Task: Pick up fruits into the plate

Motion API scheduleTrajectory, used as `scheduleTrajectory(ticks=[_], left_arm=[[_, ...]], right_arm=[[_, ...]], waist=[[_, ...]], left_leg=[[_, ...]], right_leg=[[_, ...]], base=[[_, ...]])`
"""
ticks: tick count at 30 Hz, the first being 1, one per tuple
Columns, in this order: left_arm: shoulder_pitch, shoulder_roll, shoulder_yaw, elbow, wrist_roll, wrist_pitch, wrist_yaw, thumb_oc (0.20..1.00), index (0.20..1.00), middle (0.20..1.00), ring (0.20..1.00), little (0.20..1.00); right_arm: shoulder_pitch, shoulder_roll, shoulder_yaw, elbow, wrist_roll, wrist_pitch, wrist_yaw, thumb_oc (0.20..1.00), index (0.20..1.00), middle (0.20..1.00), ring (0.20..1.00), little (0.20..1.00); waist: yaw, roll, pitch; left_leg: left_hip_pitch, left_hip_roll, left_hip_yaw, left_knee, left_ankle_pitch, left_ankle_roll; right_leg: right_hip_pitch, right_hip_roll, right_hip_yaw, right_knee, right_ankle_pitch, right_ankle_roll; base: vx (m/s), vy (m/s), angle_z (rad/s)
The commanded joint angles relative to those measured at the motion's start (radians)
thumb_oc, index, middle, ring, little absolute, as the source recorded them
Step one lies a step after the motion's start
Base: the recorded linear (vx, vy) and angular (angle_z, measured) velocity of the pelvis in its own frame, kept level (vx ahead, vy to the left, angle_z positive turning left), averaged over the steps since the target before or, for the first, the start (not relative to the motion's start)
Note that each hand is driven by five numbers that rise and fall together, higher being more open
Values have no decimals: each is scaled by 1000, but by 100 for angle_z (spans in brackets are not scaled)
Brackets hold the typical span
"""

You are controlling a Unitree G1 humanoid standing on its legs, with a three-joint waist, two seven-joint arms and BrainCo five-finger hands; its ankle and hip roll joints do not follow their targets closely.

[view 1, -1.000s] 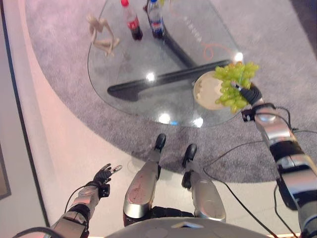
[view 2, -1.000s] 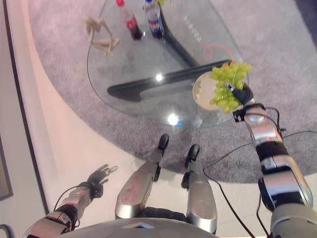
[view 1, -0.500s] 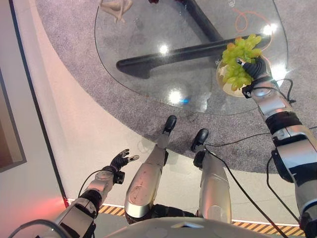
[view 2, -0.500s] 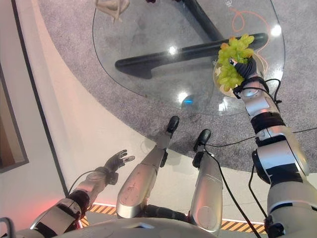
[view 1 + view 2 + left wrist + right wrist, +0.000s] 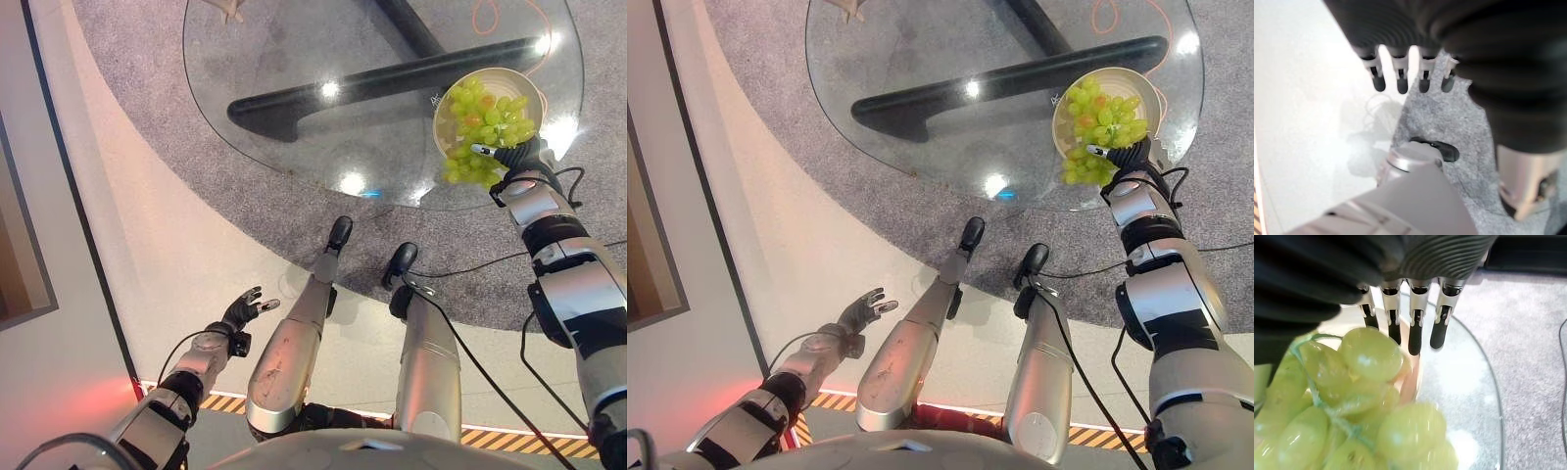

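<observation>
Right hand (image 5: 517,157) fingers straight, gripping nothing; green grape bunch (image 5: 485,125) lies just ahead, in the plate (image 5: 1073,136), spilling over the near rim. Withdrawal could drag it off the table (image 5: 294,59). Left hand (image 5: 240,311) relaxed.

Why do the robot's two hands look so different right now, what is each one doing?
The right hand is stretched out over the glass table, right at the green grapes lying in the plate; the left hand hangs low over the pale floor, near nothing. The right hand's fingers point straight out beside the grapes; the left hand's fingers are relaxed. Both are open.
</observation>
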Motion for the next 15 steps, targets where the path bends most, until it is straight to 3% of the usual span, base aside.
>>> scheduleTrajectory(ticks=[1, 9, 15], left_arm=[[23, 16, -21, 13, 4, -26, 11, 1000, 1000, 1000, 1000, 1000], [3, 16, -18, 6, 12, -12, 16, 1000, 1000, 1000, 1000, 1000], [3, 15, 31, 38, -47, 7, -26, 1000, 1000, 1000, 1000, 1000]], right_arm=[[6, -67, 49, 31, -28, 37, -32, 1000, 1000, 1000, 1000, 1000], [60, -57, 8, 34, 37, 2, -57, 1000, 1000, 1000, 1000, 1000], [142, -70, -86, 8, 114, -82, -86, 1000, 1000, 1000, 1000, 1000]], waist=[[7, 24, -35], [-8, 13, -35], [-29, -5, -35]], left_leg=[[1, -40, 113, 179, -240, 89], [94, -17, 114, 114, -232, 82], [229, 14, 121, 30, -220, 69]], right_leg=[[42, 51, -3, -143, 78, 49], [128, 69, 0, -196, 83, 51], [253, 79, 17, -238, 72, 54]], base=[[-38, -15, -2], [-39, -15, -2], [-13, 8, -7]])
